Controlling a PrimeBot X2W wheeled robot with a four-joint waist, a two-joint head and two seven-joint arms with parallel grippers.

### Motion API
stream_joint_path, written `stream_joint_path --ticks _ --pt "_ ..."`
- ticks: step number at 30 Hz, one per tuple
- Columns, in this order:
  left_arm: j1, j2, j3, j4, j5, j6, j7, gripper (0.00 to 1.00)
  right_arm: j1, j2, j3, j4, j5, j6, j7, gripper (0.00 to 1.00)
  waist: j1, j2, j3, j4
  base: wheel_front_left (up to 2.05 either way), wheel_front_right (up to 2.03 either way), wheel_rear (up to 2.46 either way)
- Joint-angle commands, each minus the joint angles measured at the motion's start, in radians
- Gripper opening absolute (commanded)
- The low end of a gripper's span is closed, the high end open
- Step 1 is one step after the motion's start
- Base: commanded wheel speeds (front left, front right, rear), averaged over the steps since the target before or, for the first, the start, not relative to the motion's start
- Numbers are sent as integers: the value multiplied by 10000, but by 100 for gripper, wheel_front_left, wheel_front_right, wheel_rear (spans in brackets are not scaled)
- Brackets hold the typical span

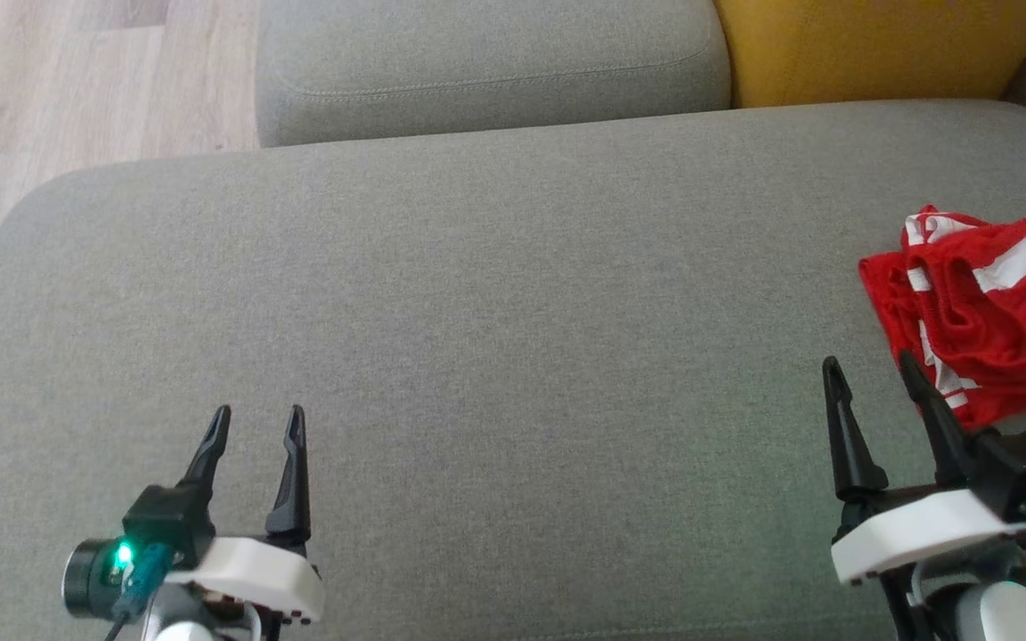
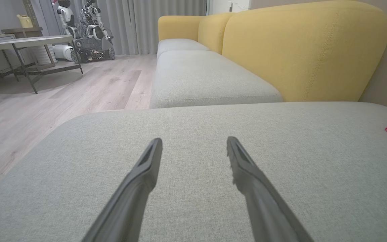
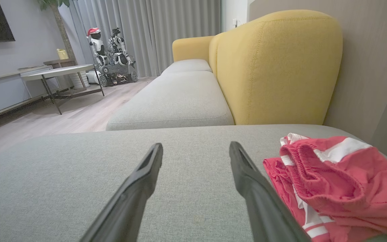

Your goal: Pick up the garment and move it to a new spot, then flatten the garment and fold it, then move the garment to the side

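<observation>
Garment point(image 1: 998, 325): folded red/wht mesh

Both jaws wide apart; empty

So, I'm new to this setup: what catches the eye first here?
The folded red garment with white stripes lies at the right edge of the grey seat cushion, just beyond the open right tool. The yellow backrest shows at the top right. The left tool stands open and empty at lower left.
</observation>
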Motion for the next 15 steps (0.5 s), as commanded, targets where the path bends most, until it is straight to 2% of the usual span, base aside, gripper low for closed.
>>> stream_joint_path --ticks 1,15 --pt "-250 206 330 -264 -68 69 39 100 -120 -30 239 -391 -45 -9 1 100 0 -1 -20 -21 0 0 0" --pt "-277 273 279 -247 -71 168 31 100 -108 -27 365 -295 89 -9 20 100 0 -1 -86 -22 0 0 0"
